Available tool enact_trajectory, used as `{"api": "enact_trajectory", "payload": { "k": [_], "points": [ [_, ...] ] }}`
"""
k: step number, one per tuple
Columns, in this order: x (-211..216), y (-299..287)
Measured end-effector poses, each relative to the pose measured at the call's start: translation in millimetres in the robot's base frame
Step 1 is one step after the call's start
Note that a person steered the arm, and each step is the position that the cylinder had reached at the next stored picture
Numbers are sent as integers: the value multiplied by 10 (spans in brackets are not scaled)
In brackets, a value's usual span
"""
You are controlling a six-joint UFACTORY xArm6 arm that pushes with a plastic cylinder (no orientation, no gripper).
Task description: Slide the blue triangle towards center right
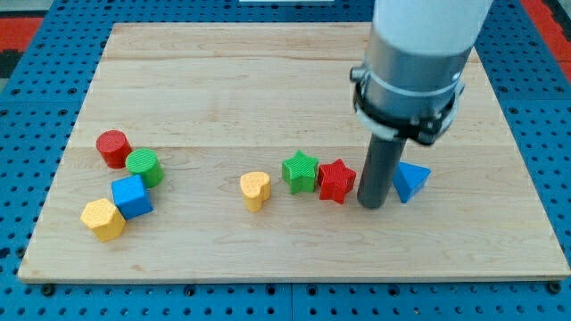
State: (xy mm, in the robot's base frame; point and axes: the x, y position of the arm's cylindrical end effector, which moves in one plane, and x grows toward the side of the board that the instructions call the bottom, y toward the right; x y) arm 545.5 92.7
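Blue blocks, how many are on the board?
2: the blue triangle just right of my tip, and a blue cube at the view's left. The arm could hide more.

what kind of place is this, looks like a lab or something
Probably a robotics lab bench set up for block-pushing tests. A bare wooden board lies on blue matting, small coloured blocks are scattered on it, and my tip rests between the red star and the blue triangle.

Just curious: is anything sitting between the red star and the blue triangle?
Yes. In the camera view, my tip stands between the red star and the blue triangle, close against both.
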Motion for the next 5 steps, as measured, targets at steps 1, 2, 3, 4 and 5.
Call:
{"api": "enact_trajectory", "payload": {
  "k": [1,2,3,4,5],
  "points": [
    [16,247],
    [-391,719],
    [-647,607],
    [-765,538],
    [-1027,443]
  ]
}}
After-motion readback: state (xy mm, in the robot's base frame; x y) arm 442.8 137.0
